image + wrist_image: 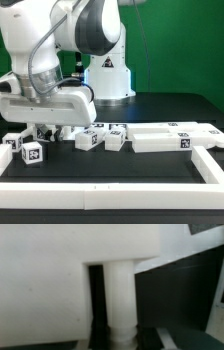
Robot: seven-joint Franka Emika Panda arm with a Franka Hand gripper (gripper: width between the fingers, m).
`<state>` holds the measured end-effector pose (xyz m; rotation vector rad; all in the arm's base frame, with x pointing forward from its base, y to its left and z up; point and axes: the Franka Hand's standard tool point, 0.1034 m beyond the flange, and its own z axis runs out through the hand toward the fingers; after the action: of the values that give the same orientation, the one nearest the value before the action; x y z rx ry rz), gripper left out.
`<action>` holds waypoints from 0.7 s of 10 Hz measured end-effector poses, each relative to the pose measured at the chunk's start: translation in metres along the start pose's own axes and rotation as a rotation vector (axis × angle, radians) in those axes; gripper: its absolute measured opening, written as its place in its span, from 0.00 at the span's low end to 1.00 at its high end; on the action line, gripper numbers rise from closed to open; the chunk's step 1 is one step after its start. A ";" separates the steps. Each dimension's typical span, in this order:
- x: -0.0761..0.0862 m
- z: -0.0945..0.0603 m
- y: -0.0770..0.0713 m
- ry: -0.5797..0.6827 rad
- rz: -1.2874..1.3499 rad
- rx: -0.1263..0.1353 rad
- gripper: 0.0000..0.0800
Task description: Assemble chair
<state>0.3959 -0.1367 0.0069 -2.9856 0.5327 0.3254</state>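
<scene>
The chair lies in loose white blocky pieces with black-and-white tags, in a row across the black table. Two small blocks [32, 152] are at the exterior view's left, more tagged blocks [103, 139] in the middle, and a long flat panel [165, 138] to the right. My gripper [43, 128] is low over the table at the left end of the row. In the wrist view a slim round white leg [120, 291] runs between my dark fingers [99, 333], beside a large white panel [40, 280]. The gripper [122, 336] is shut on that leg.
A white border rail [110, 190] runs along the table's front and up its right side [212, 160]. The robot's white base [106, 75] stands behind the row of pieces, in front of a green backdrop.
</scene>
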 end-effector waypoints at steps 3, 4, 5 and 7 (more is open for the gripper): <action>-0.001 -0.032 -0.020 -0.036 -0.007 0.037 0.15; 0.002 -0.047 -0.032 -0.045 0.017 0.035 0.15; 0.008 -0.063 -0.049 -0.055 0.022 0.024 0.15; 0.027 -0.072 -0.083 -0.054 0.020 0.014 0.15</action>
<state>0.4633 -0.0773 0.0754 -2.9499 0.5572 0.4011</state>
